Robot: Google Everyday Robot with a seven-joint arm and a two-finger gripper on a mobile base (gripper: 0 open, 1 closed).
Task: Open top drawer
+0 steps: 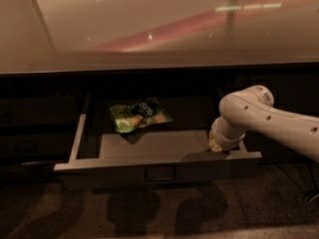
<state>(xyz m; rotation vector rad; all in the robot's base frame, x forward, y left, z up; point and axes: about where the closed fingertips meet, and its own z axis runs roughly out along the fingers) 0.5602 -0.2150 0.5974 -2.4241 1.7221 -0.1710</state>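
The top drawer is pulled out from under the counter. Its dark front has a small loop handle at centre, and pale side rails frame a shallow grey tray. A green snack bag lies at the back of the tray. My gripper reaches down inside the drawer at its right end, just behind the front panel. The white arm comes in from the right.
A glossy beige countertop overhangs the drawer. Dark cabinet fronts flank the drawer on the left and right. Speckled floor lies below, with shadows on it.
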